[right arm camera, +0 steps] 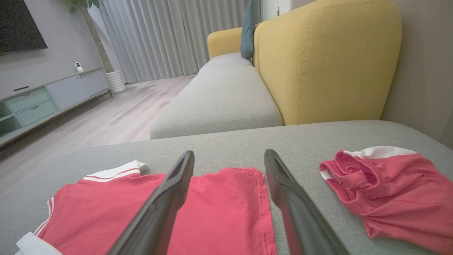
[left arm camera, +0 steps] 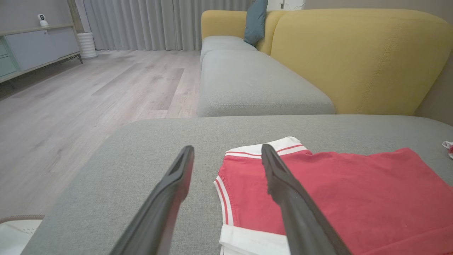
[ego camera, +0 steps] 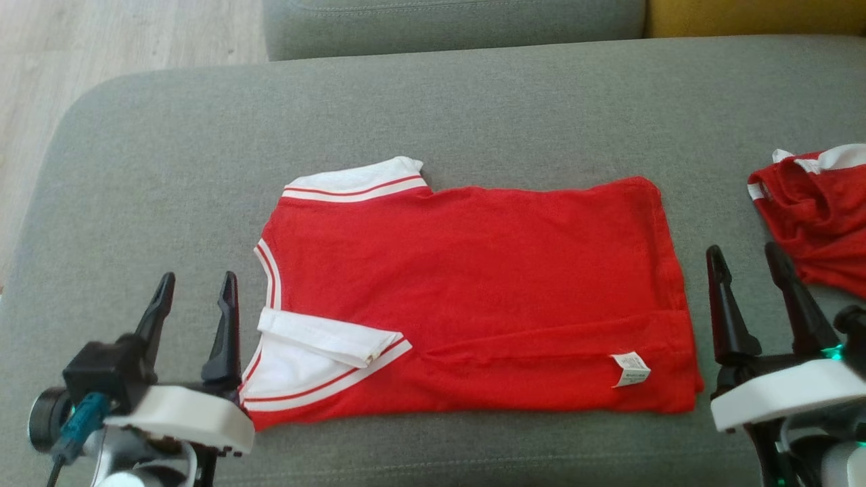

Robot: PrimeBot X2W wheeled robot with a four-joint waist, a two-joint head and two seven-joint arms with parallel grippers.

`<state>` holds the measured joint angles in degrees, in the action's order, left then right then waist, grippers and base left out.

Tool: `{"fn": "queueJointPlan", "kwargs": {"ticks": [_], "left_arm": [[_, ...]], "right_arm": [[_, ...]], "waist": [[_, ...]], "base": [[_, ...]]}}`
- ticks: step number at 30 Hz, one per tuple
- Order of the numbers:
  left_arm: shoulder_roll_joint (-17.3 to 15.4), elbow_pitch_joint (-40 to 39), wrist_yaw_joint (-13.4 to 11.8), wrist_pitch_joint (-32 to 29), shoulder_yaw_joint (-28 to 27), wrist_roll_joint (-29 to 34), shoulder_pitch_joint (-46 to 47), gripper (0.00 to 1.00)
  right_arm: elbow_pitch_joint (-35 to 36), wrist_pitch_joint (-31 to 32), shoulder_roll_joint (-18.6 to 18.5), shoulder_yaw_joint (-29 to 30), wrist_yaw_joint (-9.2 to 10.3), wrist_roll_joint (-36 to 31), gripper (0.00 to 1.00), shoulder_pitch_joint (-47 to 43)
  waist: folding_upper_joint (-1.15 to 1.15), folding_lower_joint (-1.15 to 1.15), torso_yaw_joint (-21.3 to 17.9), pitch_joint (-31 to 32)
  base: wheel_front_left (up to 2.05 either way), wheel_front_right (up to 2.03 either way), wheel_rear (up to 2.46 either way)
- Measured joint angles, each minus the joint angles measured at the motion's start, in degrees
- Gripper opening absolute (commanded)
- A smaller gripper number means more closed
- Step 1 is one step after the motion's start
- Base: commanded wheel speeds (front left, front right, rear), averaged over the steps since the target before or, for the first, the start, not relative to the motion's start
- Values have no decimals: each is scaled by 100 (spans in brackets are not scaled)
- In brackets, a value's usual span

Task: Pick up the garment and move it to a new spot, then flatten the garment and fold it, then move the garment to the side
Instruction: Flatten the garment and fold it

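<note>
While L hand & R hand gape empty, head view shows garment label; wrist views, curtains.

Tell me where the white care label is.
Head view: the care label lies on the red shirt, near its lower right corner, close to the right gripper.
</note>
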<state>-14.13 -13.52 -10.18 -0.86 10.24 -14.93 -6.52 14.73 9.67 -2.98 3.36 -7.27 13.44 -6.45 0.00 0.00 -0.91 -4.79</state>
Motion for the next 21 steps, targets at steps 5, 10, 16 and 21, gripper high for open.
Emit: {"fn": "queueJointPlan", "kwargs": {"ticks": [5, 10, 16, 21], "left_arm": [[5, 56, -29, 92, 26, 30, 16, 100], [40, 364, 113, 266, 193, 20, 561, 100], [253, 1432, 638, 370, 495, -89, 2160, 100], [486, 2885, 1012, 501, 665, -97, 3613, 100]], "right_arm": [[43, 1, 0, -33, 0, -38, 100, 2], [100, 0, 1, -36, 0, -34, 100, 139], [131, -9, 2, -119, 0, -34, 100, 497], [19, -64, 3, -285, 0, -14, 100, 772]], "waist": [[0, 0, -19, -68], [0, 0, -21, -375], [0, 1, -54, -921], [0, 2, -173, -1365]], "base": [[0, 0, 0], [0, 0, 0], [0, 0, 0], [0, 0, 0]]}}
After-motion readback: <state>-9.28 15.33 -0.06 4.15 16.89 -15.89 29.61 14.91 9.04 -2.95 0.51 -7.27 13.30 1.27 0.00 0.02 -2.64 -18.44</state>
